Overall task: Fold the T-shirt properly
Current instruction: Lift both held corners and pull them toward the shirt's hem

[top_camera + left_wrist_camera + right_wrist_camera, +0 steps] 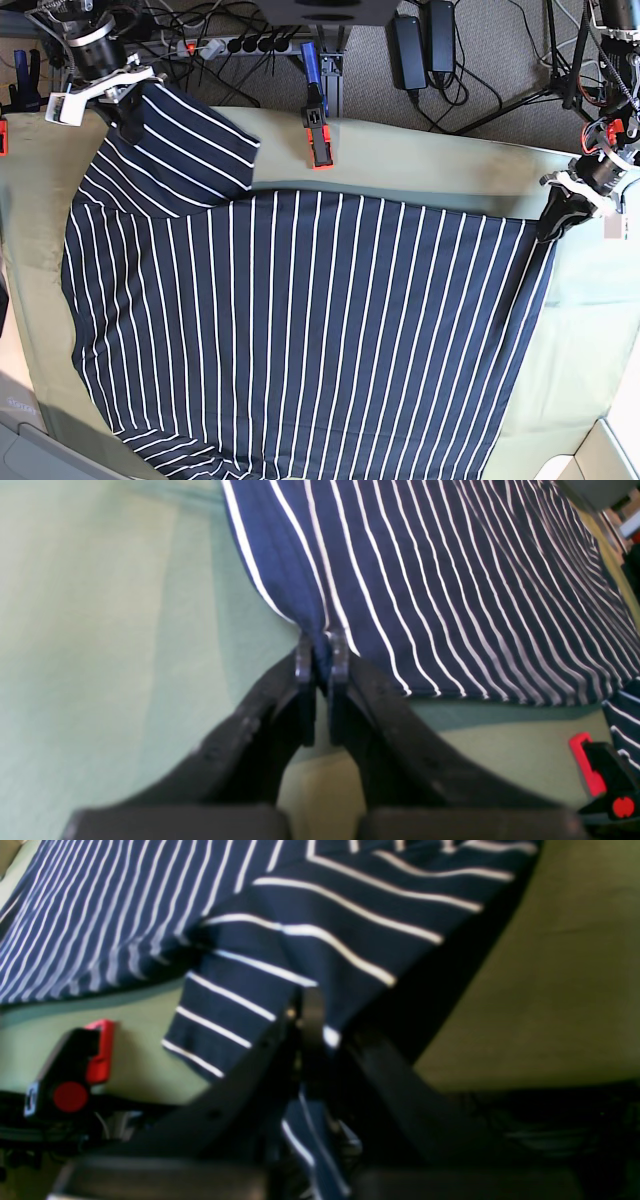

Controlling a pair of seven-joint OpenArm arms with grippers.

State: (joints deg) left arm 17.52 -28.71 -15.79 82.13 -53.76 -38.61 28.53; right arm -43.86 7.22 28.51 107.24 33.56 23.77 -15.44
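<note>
A navy T-shirt (290, 330) with thin white stripes lies spread across most of a green table cloth (590, 330), filling the base view's centre and bottom. At upper left, the right gripper (128, 95) is clamped on a sleeve, lifting it. At right edge, the left gripper (553, 222) is pinched on the shirt's corner. A red-and-black clamp (318, 140) sits at top centre. No readable writing shows.

Both arms end in matte black, curved fingers (340, 655) with glossy tips, behind them white wrist brackets (70, 105) and ribbed grey collars, with thin cables trailing at the upper right.
</note>
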